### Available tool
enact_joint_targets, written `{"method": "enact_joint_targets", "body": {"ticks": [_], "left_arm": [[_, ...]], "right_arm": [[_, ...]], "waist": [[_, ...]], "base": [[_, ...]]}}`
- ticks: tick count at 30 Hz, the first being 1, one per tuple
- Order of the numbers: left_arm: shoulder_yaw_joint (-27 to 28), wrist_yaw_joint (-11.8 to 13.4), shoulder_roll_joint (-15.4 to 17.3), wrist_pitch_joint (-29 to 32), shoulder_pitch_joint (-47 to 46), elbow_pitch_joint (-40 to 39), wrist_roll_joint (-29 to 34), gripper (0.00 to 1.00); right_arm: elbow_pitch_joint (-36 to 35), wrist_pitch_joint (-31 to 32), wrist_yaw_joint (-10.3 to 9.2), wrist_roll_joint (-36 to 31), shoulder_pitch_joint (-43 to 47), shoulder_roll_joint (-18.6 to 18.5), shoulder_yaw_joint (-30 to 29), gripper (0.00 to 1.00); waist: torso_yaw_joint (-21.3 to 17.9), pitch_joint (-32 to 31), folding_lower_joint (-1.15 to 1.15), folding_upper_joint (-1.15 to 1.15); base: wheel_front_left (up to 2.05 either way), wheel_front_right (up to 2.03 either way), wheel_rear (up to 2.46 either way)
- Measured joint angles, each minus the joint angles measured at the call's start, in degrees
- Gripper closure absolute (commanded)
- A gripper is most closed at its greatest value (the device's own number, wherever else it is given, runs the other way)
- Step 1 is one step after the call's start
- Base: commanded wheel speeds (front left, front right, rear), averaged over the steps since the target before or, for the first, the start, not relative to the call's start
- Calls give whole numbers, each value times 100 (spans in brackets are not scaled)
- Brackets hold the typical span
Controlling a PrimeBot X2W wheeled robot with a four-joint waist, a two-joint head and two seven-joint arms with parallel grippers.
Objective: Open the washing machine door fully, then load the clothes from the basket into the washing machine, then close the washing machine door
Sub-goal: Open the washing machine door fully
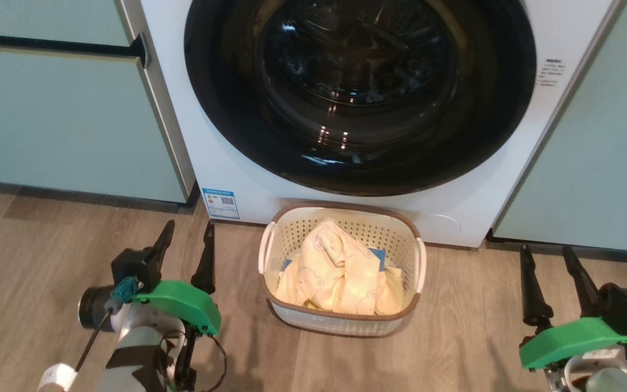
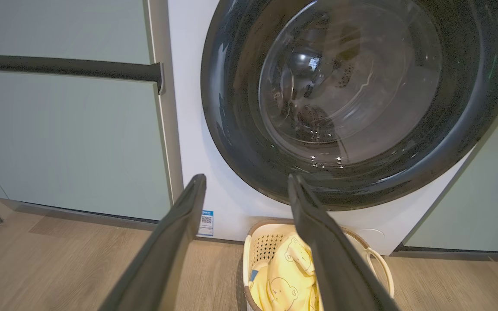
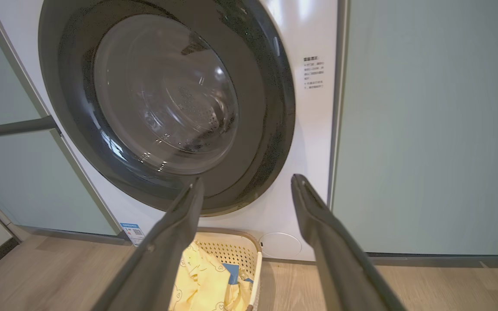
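Note:
The white washing machine (image 1: 248, 174) faces me, and its round glossy black door (image 1: 221, 103) lies flat against the front, shut. On the floor just before it stands the cream basket (image 1: 340, 321), holding the pale yellow bear-print clothes (image 1: 335, 272) with a blue piece (image 1: 376, 256). My left gripper (image 1: 188, 231) hovers open to the basket's left with nothing between its fingers. To the basket's right, my right gripper (image 1: 547, 256) is open and empty too. The door (image 2: 231, 129) and the clothes (image 2: 281, 276) also appear in the left wrist view, and the door (image 3: 266, 129) and basket (image 3: 231, 250) in the right wrist view.
Pale green cabinets (image 1: 63, 120) flank the machine on the left and on the right (image 1: 607, 152). A dark bar handle (image 2: 67, 67) runs across the left cabinet. Wood-look floor (image 1: 30, 261) spreads on both sides of the basket.

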Motion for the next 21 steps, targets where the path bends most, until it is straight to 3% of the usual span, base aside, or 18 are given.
{"method": "enact_joint_targets", "body": {"ticks": [21], "left_arm": [[14, -26, -2, 0, -1, -63, 24, 0]], "right_arm": [[33, 0, 0, 15, 3, -1, -4, 0]], "waist": [[-52, 32, 0, 0]], "base": [[107, 138, -245]]}}
